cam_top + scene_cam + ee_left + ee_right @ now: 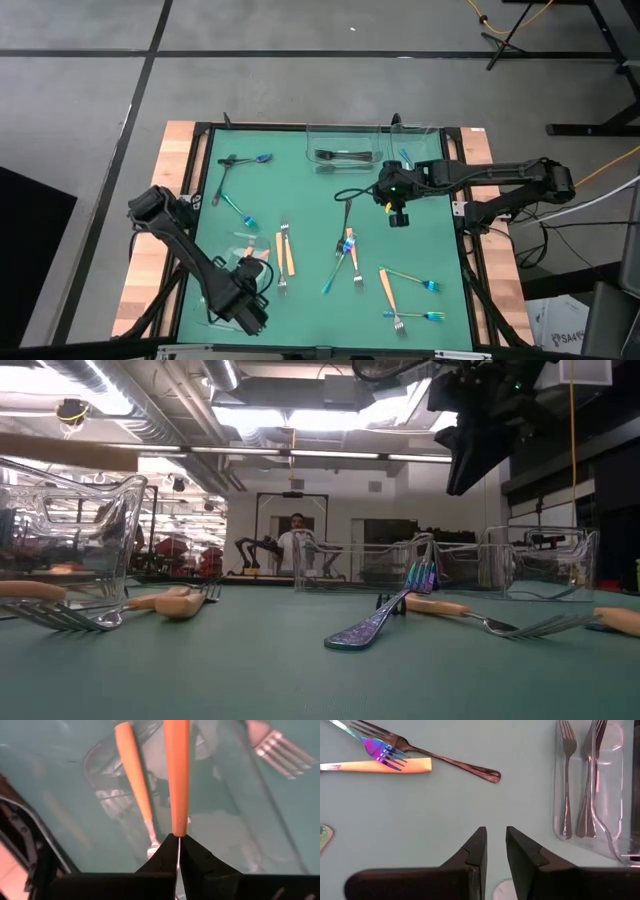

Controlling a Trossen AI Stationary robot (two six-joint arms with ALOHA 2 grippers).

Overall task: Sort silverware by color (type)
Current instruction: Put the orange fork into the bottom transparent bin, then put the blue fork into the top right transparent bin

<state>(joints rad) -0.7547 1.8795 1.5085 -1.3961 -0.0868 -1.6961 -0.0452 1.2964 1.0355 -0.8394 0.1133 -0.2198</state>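
**Left arm grips an orange fork; right arm hangs empty**

The left gripper sits at the tabletop's near-left, jaws clamped on an orange-handled fork above a clear tray holding another orange one. The right gripper hovers mid-table, jaws slightly apart and empty, near a tray of black forks. Other silverware lies scattered on the green mat, including a teal fork.

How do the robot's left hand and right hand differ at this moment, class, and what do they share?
The left hand is shut on an orange-handled utensil; the right hand is open and empty. The left hand hangs over a clear tray; the right hand over bare green mat, beside a second tray of dark forks. Both have two dark fingers.
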